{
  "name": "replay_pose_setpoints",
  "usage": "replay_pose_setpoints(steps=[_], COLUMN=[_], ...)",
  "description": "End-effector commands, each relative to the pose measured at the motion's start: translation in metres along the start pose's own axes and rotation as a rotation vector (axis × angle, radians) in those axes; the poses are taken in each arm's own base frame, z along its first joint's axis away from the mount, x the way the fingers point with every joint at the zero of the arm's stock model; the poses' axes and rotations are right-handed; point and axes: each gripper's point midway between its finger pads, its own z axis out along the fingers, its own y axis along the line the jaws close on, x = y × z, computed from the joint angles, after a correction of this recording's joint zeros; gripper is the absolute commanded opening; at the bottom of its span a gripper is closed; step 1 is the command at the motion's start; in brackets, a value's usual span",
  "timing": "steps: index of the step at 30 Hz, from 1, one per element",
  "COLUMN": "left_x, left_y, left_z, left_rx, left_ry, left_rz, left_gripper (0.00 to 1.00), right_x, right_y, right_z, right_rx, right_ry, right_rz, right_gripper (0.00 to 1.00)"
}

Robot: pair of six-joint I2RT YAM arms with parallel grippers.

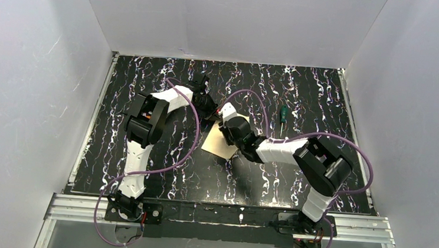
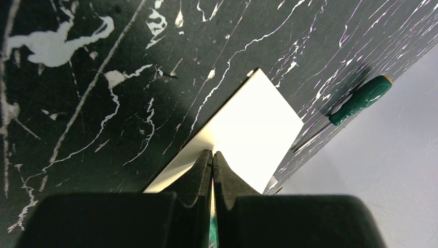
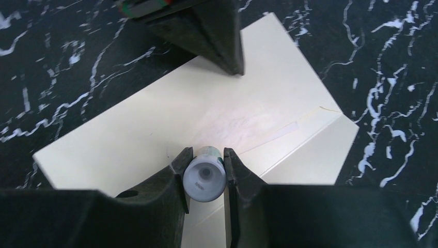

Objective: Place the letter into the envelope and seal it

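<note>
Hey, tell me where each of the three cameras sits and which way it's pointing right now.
Top external: above and behind the bases, looking down at the table; both arms show whole, meeting over the envelope.
Left wrist: on the left arm, looking along the shut left jaws at the envelope, screwdriver beyond.
Right wrist: on the right arm, looking down past the right jaws gripping a white cylinder; the left jaws show at top.
Shared: all three see the envelope.
</note>
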Motion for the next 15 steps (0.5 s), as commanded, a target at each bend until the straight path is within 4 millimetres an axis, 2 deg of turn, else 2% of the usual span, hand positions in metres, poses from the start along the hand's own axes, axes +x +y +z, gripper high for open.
replay_pose_setpoints(steps=[1,5,9,12,15], left_x=[-0.005,-0.003,-0.001,-0.002,-0.002], left_y=[0.057,0.059,0.06,0.055,0.043], left_z=[0.021,0.022,0.022,0.019,0.015], left_rx=[-0.195,-0.198,-0.197,-0.18,-0.134], left_ry=[-0.026,-0.021,-0.015,-0.015,-0.006], left_rz=[-0.044,-0.049,-0.042,-0.024,0.016], left_gripper=[0.0,0.0,0.0,0.0,0.0], right_x=[0.038,0.038,0.036,0.037,0.021], right_y=[0.039,0.035,0.024,0.007,-0.01], right_z=[-0.024,-0.028,-0.02,-0.009,-0.001], right_rx=[-0.155,-0.136,-0.069,0.017,0.076], right_ry=[0.121,0.115,0.124,0.16,0.16], right_rz=[-0.045,-0.029,-0.021,0.018,0.072], right_gripper=[0.01,0.01,0.01,0.01,0.01])
